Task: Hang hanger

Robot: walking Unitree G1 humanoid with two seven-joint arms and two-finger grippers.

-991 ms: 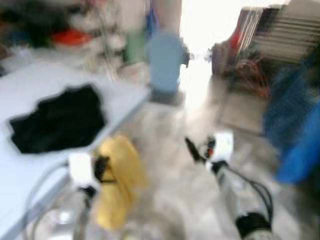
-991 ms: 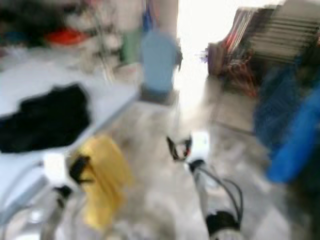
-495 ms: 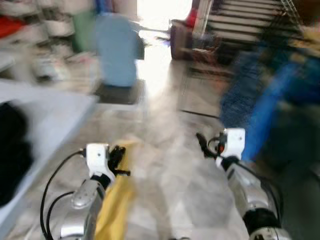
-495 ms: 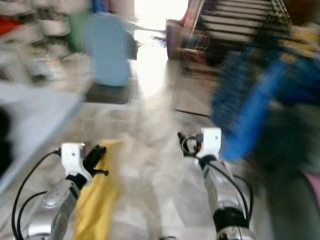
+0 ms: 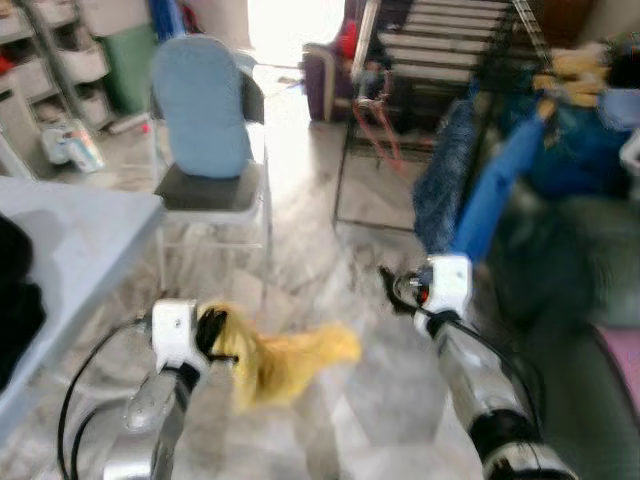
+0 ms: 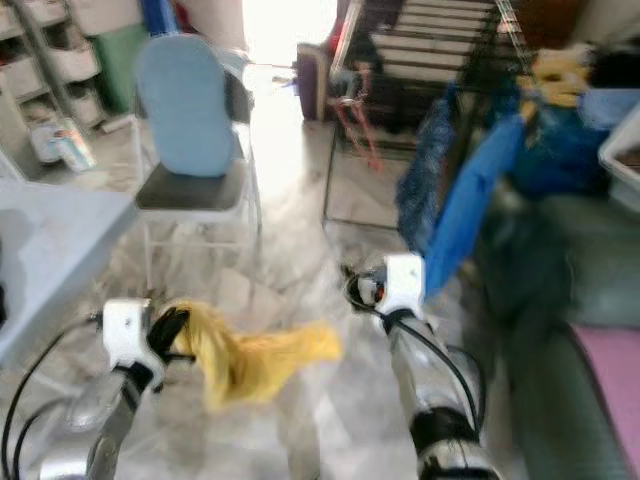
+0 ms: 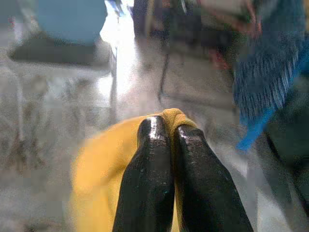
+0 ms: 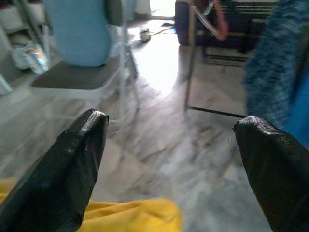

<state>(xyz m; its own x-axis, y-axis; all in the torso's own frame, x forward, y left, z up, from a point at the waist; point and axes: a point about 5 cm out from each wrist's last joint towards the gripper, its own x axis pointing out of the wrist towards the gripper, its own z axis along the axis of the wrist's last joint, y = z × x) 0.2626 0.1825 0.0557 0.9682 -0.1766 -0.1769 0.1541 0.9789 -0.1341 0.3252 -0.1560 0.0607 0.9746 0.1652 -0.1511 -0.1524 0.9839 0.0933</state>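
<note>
Left eye view — left gripper pinched tight on limp yellow cloth garment; right gripper spread wide, empty. Open marbled stone floor ahead, blue-backed metal chair left.

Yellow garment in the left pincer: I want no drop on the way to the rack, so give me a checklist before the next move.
1. Left pincer shut on the yellow garment: ok.
2. Garment off the floor: cannot tell, it trails low.
3. Right pincer open and free: ok.
4. Hanger visible in the garment: no.
5. Drying rack ahead on the right: ok.
6. Chair away from the rack: ok.
</note>
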